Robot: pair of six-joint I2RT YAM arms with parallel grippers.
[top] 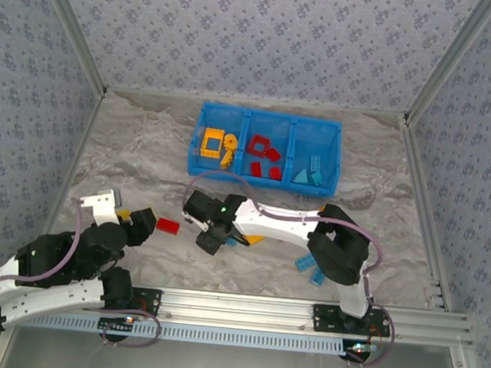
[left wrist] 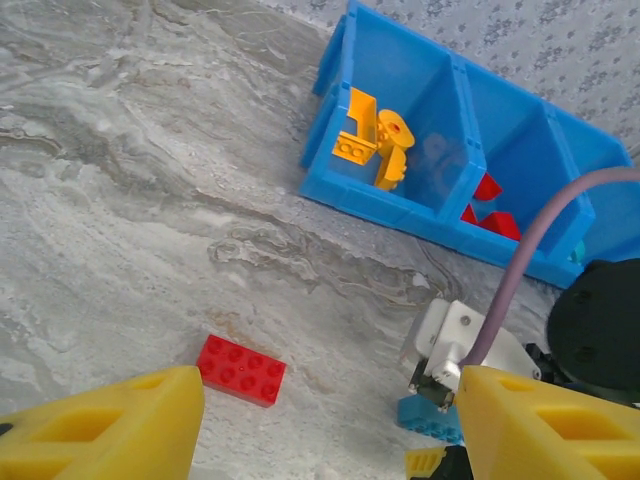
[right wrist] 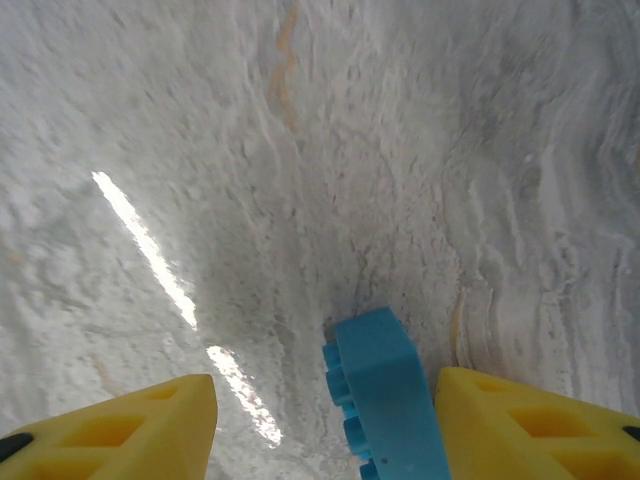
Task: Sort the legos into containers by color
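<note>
My left gripper (left wrist: 320, 445) (top: 138, 220) is open over the table, its yellow fingers (left wrist: 110, 432) wide apart. A red brick (left wrist: 241, 369) (top: 167, 225) lies flat just ahead of them, nearer the left finger and untouched. My right gripper (right wrist: 325, 435) (top: 212, 240) points down at the table, open. A light blue brick (right wrist: 385, 400) (left wrist: 430, 418) stands on its side between its fingers, close against the right one. The blue bin (top: 200, 136) (left wrist: 345, 190) holds yellow pieces (left wrist: 370, 140) in the left compartment, red pieces (top: 264, 158) in the middle and light blue ones (top: 310, 175) on the right.
An orange brick (top: 256, 238) lies just right of my right gripper. Two light blue bricks (top: 311, 269) lie by the right arm's elbow. Metal frame rails (top: 419, 192) border the table. The right arm's white wrist (left wrist: 460, 345) sits right of the red brick.
</note>
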